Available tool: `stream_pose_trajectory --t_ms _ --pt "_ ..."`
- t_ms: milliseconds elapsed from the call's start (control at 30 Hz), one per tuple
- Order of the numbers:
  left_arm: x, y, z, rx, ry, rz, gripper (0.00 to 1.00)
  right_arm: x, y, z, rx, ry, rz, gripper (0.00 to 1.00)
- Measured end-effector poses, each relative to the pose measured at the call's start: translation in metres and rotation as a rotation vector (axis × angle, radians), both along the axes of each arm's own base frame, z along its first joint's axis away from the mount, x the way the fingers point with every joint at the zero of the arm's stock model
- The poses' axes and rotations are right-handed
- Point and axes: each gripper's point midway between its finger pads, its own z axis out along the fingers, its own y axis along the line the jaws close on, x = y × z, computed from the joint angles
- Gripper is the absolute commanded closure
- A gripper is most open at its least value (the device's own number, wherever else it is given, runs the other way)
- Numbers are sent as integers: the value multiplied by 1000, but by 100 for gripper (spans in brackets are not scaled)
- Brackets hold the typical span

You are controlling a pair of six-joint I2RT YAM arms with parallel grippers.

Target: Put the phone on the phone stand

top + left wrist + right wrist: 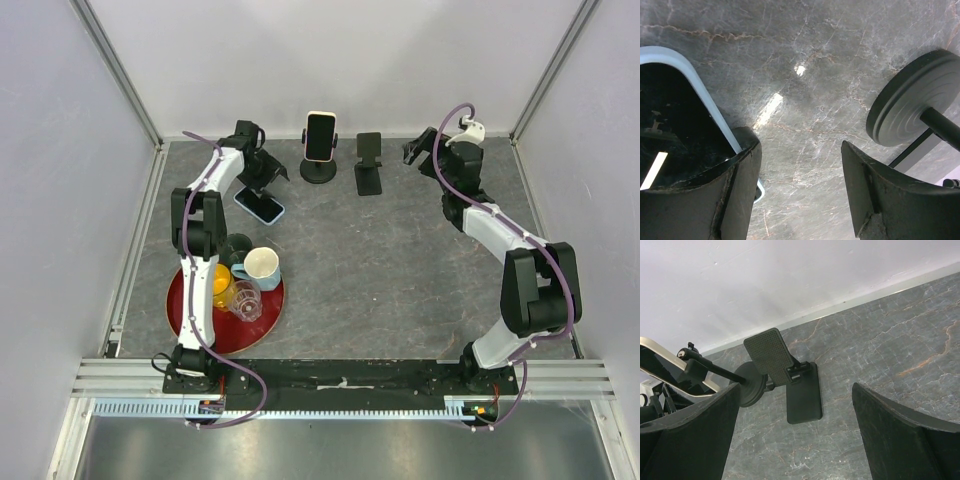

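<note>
by the far left corner our left gripper (798,148) hangs spread beside the flat phone (260,206) — we could skid it; right gripper (795,389) spread too.

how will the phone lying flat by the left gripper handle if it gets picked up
Likely rigid: the phone is a thin flat slab. Its glossy screen shows reflections, so it may slip; the pale case rim probably grips better. Lying flat on the table, it won't roll, but its low edges look awkward to pinch.
</note>
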Motion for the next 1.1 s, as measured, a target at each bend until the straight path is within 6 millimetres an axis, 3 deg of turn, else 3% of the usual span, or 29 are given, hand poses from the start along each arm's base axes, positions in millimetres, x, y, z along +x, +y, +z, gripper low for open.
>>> stream_pose_trajectory --t_ms 100,300,400,667,767,933,1100 --pt "-5 1 -2 11 15 -16 25 0 -3 0 5 1 -5 2" --pt "-18 9 2 83 18 -89 4 0 -2 1 12 -3 4 2" --pt "-26 19 8 153 13 -142 0 0 -1 1 16 -2 14 2" --pt "-37 62 68 395 -81 -235 0 0 2 -1 19 -1 35 2" --pt "-46 76 79 427 -59 -226 0 0 4 -5 19 6 44 2" --pt "-63 100 63 423 39 -201 0 1 6 -8 21 14 57 2" --pt "-93 113 16 316 152 -164 0 1 5 -9 21 15 56 2"
